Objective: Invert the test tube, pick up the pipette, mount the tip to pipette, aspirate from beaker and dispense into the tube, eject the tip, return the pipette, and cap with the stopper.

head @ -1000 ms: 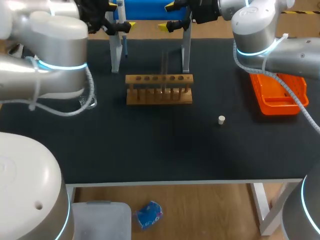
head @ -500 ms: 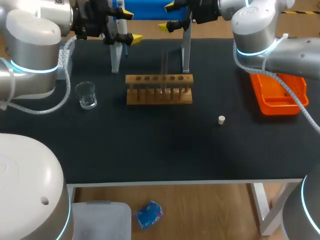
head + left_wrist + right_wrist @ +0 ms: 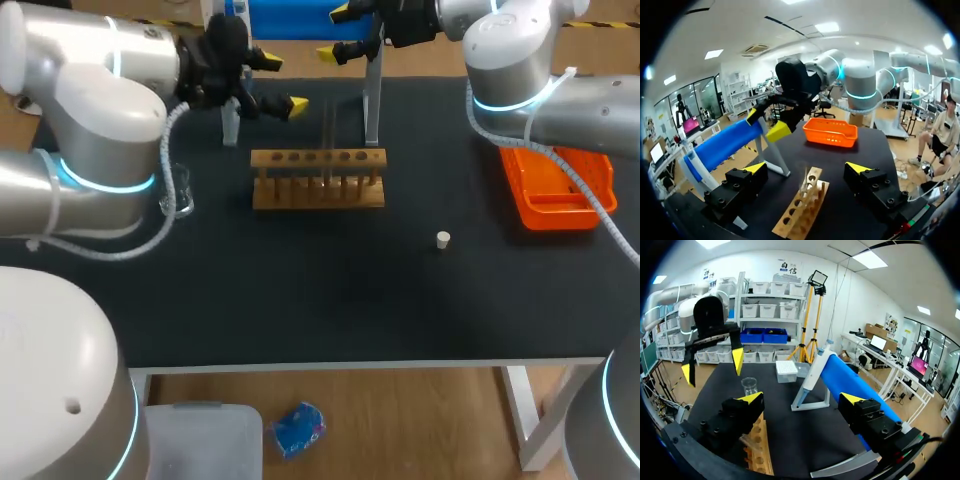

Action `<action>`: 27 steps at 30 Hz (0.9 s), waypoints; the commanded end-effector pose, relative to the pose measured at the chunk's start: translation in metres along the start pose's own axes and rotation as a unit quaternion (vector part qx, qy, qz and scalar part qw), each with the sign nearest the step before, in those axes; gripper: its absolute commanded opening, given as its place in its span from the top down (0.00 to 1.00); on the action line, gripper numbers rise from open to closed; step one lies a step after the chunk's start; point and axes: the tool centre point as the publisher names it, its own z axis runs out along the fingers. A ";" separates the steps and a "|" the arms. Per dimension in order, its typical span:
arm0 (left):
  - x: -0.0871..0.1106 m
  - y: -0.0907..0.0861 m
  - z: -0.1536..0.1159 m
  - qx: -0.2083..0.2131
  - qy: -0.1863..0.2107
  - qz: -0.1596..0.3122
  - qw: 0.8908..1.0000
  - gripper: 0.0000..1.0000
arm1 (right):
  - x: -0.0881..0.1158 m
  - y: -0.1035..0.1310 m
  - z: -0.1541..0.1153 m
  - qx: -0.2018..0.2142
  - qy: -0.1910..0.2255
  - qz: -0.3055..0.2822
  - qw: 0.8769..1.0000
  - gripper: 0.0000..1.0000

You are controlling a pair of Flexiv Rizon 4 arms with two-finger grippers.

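Left gripper [image 3: 284,84] and right gripper [image 3: 336,32] are held wide open, empty, by the black table's [image 3: 350,290] far edge; clear glass test tube [image 3: 327,135] seemingly seated in light wooden rack [image 3: 318,192].

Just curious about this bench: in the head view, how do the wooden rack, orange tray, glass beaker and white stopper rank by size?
1. wooden rack and orange tray, about alike; a cable crosses the tray, so no ranking.
2. glass beaker, partly behind the left arm.
3. white stopper, smallest.

Orange tray [image 3: 560,217] near the table's right edge, wooden rack [image 3: 300,196] mid-table, black tabletop [image 3: 330,290] beneath.
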 end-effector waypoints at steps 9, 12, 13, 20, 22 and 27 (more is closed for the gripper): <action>-0.002 0.034 0.015 0.042 -0.020 -0.018 0.999 0.00 | -0.001 0.000 0.000 0.001 0.001 0.000 1.000 0.00; -0.001 0.033 0.015 0.051 -0.013 -0.004 0.999 0.00 | -0.001 0.000 0.000 0.001 0.001 0.000 1.000 0.00; -0.001 0.033 0.015 0.051 -0.013 -0.004 0.999 0.00 | -0.001 0.000 0.000 0.001 0.001 0.000 1.000 0.00; -0.001 0.033 0.015 0.051 -0.013 -0.004 0.999 0.00 | -0.001 0.000 0.000 0.001 0.001 0.000 1.000 0.00; -0.001 0.033 0.015 0.051 -0.013 -0.004 0.999 0.00 | -0.001 0.000 0.000 0.001 0.001 0.000 1.000 0.00; -0.001 0.033 0.015 0.051 -0.013 -0.004 0.999 0.00 | -0.001 0.000 0.000 0.001 0.001 0.000 1.000 0.00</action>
